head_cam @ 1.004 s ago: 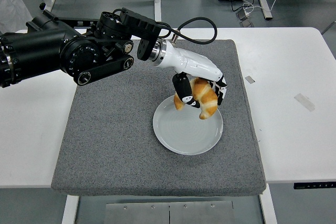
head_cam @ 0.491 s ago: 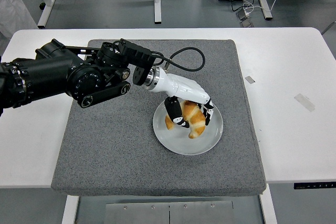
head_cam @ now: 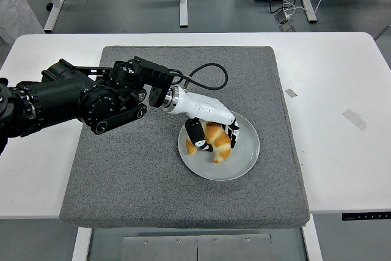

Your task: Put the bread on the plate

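Bread (head_cam: 215, 142) lies low over the plate (head_cam: 244, 160), apparently resting on its surface, enclosed between the thumb and curled fingers (head_cam: 233, 132) of the left hand (head_cam: 211, 128). Placement appears essentially complete; release of the grip and withdrawal of the hand remain outstanding.

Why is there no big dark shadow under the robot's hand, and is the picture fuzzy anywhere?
Head view: the light is soft and even, so the left hand holding the bread throws only a faint shadow on the plate. Head view: the plate has a mild sheen but no strong glare. Head view: hand, bread and grey mat all look sharp, with no obvious blur.
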Available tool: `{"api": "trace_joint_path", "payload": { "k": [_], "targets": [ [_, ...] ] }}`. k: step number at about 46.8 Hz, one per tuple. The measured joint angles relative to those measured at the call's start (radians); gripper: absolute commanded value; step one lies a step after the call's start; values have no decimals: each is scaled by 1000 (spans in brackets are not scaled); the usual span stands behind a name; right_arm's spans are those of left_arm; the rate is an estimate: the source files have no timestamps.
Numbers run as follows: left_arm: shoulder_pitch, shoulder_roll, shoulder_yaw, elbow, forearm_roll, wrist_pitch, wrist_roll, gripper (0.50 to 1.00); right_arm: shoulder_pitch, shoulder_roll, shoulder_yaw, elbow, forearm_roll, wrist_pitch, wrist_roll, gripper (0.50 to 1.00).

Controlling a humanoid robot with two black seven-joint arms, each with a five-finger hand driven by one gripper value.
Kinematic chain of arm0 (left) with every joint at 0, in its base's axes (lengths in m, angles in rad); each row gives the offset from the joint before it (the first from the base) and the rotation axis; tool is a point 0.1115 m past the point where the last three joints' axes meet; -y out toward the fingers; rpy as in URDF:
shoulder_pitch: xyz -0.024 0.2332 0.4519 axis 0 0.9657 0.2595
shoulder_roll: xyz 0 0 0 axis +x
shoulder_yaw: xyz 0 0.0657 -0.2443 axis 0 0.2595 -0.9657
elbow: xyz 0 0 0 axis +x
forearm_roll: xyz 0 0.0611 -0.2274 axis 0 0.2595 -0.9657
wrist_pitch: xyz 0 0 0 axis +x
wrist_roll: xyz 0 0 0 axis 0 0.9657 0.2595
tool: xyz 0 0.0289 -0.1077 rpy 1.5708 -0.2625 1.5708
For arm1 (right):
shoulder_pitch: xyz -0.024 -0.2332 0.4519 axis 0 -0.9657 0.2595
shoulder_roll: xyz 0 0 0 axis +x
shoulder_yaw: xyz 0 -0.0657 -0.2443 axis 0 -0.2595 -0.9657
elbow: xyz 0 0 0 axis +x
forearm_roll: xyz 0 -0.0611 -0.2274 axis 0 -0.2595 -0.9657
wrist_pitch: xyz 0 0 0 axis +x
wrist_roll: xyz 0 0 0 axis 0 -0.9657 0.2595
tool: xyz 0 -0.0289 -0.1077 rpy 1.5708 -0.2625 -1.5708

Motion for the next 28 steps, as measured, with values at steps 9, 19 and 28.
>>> {"api": "trace_joint_path", "payload": {
  "k": [9, 19, 28],
  "targets": [
    [4, -3, -1, 29, 0, 9, 0, 654, 0, 0, 0, 0, 0, 0, 0, 1000],
    [4, -3, -4, 37, -13, 47, 0, 873, 0, 0, 0, 0, 0, 0, 0, 1000],
    [4, -3, -9, 37, -21, 68, 0, 964, 0, 0, 0, 0, 0, 0, 0, 1000]
  ]
}}
